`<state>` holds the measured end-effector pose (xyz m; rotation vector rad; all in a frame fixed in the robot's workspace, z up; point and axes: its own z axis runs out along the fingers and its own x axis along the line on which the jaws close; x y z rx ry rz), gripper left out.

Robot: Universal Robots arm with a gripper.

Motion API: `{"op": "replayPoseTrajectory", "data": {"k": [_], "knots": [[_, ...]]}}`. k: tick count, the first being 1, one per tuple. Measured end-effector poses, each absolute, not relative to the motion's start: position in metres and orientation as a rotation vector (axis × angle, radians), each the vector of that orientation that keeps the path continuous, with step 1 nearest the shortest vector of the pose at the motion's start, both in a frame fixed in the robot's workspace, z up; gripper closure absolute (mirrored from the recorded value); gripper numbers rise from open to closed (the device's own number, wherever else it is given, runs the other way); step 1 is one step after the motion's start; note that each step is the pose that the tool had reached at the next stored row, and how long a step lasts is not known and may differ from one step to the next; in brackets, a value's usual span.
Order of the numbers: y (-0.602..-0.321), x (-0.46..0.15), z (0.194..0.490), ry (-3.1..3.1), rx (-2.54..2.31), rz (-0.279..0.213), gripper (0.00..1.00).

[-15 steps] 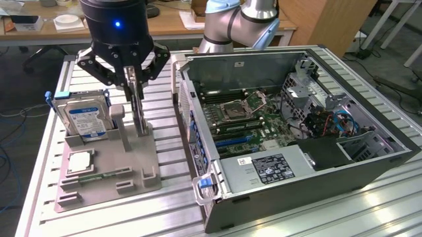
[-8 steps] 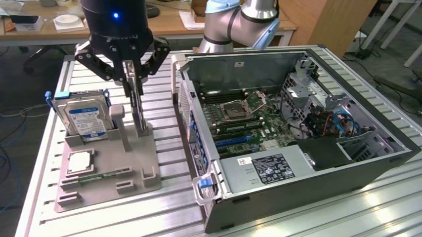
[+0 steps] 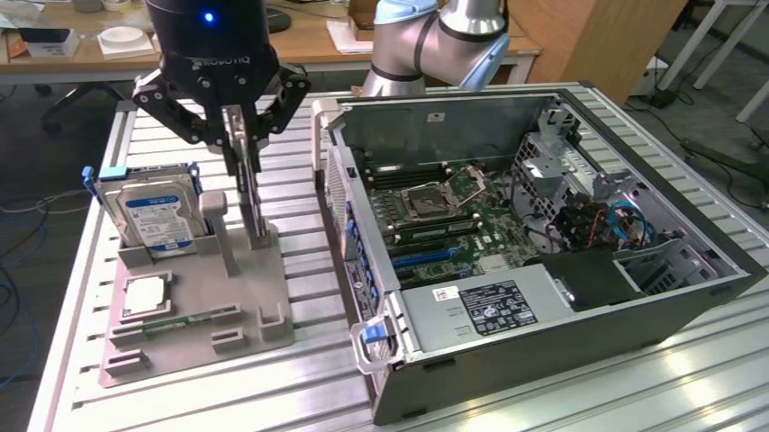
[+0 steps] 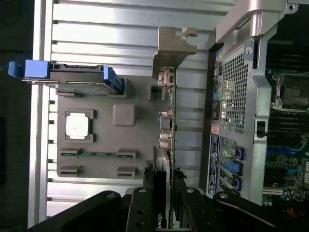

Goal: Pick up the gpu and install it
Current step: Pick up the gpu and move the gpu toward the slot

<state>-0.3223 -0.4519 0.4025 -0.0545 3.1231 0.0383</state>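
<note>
The gpu (image 3: pixel 251 202) is a slim dark card standing on edge over the grey holder tray (image 3: pixel 258 306), left of the open computer case (image 3: pixel 541 225) in the exterior view. My gripper (image 3: pixel 244 148) hangs straight down over it and is shut on the card's upper edge. The card's lower end reaches the tray's upright slot; whether it still rests there I cannot tell. In the wrist view the gpu (image 4: pixel 169 111) shows edge-on with its silver bracket (image 4: pixel 170 53) at the far end, and my gripper (image 4: pixel 165 212) clamps it between black fingers (image 4: pixel 144 208).
The tray also holds a hard drive (image 3: pixel 154 211) with blue handles, a square processor (image 3: pixel 144 295) and a green memory stick (image 3: pixel 193 319). The case lies open with its motherboard (image 3: pixel 445 216) exposed and a power supply (image 3: pixel 493 306) in front. Its perforated rear panel (image 4: pixel 234 96) stands close beside the card.
</note>
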Motion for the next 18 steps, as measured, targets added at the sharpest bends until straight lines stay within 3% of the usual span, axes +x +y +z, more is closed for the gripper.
{"op": "replayPoseTrajectory", "data": {"k": [18], "knots": [[-0.452, -0.322, 0.436, 3.123, -0.055, 0.024, 0.74]]}}
